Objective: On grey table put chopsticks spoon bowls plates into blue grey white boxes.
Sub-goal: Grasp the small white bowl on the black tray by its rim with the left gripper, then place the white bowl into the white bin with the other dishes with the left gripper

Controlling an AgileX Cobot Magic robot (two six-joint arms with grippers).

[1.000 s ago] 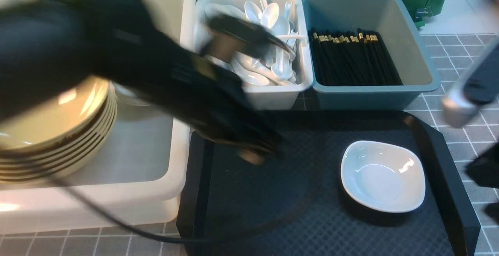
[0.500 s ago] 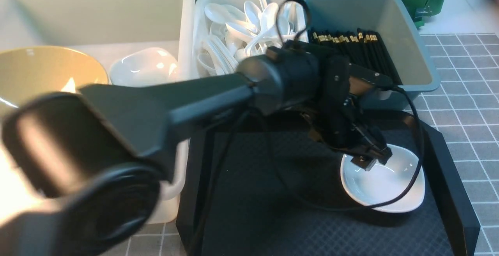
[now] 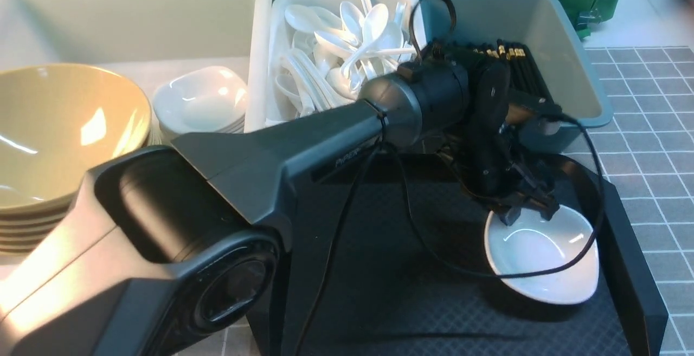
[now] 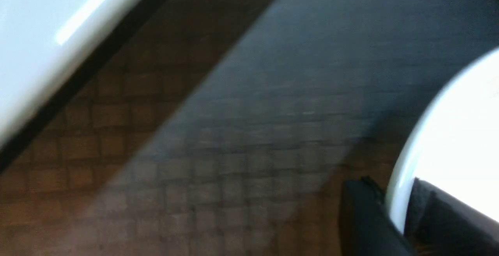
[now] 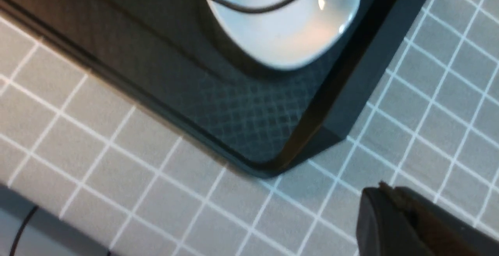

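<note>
Now that your left gripper [image 3: 525, 214] has pinched the far rim of the white plate [image 3: 542, 258], you are in the grasp step for the only dish on the black tray [image 3: 379, 280]; the wrist view shows one finger [image 4: 366, 221] outside the rim and one inside, clamped narrow; the plate sits toward the tray's right side, its far edge seemingly tipped up. Next, I judge, you lift it clear and carry it left to the stacked plates [image 3: 200, 98] in the white tub [image 3: 260, 31], minding that thin rim grip; your right gripper [image 5: 393, 221] waits closed and empty over the grey table [image 5: 117, 150]. Half a second ago the left jaws were closing above the plate, which lay flat.
</note>
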